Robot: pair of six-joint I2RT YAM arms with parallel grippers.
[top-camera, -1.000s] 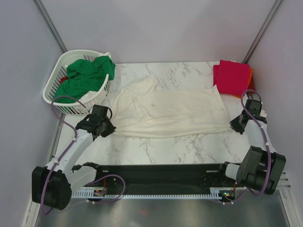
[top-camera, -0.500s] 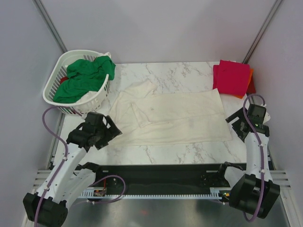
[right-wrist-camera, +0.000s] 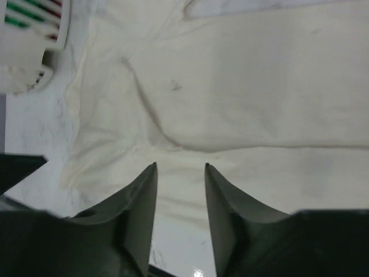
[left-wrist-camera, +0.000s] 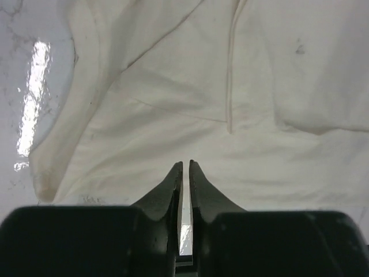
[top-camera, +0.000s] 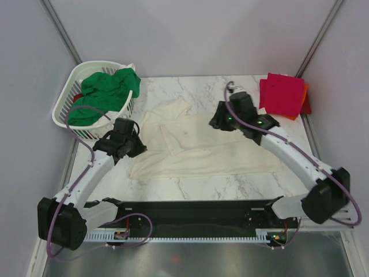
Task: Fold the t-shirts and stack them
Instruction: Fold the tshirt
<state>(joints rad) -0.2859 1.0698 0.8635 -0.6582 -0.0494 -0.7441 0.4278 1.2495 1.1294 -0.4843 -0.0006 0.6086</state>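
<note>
Cream-white t-shirt [top-camera: 199, 151] spreads under left tool [left-wrist-camera: 183, 167], closed empty, and right tool [right-wrist-camera: 180, 168], parted.

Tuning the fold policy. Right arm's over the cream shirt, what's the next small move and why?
Probably lower the right gripper onto the cream shirt and close on a pinch of cloth. Its jaws stand open above the fabric with nothing between them, and the shirt lies spread, not yet folded up.

The left arm [top-camera: 86, 180] and the right arm [top-camera: 295, 157] are wearing white link shells between bulky black joint housings. Purple cables [top-camera: 68, 122] are looping along each one. Small green lights [top-camera: 230, 119] are glowing on the right wrist. The left gripper [left-wrist-camera: 183, 167] and the right gripper [right-wrist-camera: 180, 173] are showing dark, tapered fingers [right-wrist-camera: 141, 196]
</note>
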